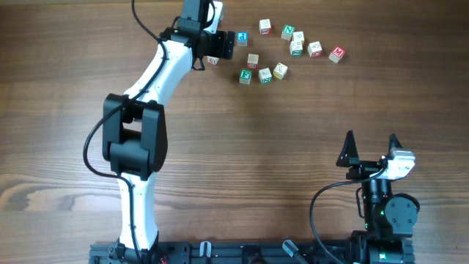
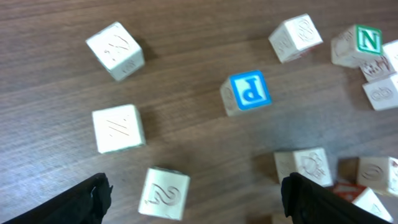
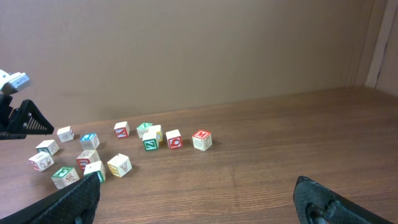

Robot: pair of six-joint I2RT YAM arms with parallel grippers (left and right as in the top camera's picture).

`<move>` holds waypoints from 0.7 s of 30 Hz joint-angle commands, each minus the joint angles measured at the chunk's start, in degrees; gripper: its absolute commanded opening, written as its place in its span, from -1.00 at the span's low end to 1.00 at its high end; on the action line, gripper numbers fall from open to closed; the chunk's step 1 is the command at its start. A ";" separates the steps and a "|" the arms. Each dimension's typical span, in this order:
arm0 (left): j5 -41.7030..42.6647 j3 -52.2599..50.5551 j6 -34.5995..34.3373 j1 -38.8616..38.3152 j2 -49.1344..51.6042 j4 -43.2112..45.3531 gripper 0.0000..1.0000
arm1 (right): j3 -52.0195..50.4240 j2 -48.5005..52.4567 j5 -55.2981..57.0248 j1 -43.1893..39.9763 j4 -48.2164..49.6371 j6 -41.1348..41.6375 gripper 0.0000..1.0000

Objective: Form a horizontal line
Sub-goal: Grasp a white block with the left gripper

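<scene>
Left wrist view: I hover my left gripper point(image 2: 196, 185), jaws spread, over scattered letter cubes point(image 2: 118, 127) not yet lined up, apparently choosing one; right gripper point(image 1: 371, 139) rests far off, wide open.

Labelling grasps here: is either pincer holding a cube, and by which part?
Nothing is held. The left pincer is open, the cubes lying untouched below its fingers; the right pincer is open and empty.

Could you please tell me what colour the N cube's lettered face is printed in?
Green. The N cube shows best in the left wrist view.
</scene>
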 commanded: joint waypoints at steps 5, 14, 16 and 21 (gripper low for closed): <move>0.15 1.11 -0.42 1.68 5.51 4.72 0.69 | -0.09 -0.26 -0.70 0.22 0.17 -1.01 0.99; 0.31 1.09 -0.44 1.29 9.88 2.45 0.04 | -0.09 -0.26 -0.70 0.22 0.20 -1.01 0.99; 0.28 1.11 -0.44 1.27 9.75 2.27 -0.40 | -0.09 -0.26 -0.70 0.22 0.17 -1.01 0.99; 0.26 1.14 -0.59 1.11 6.69 -1.18 -0.91 | -0.09 -0.26 -0.70 0.22 0.20 -1.01 0.99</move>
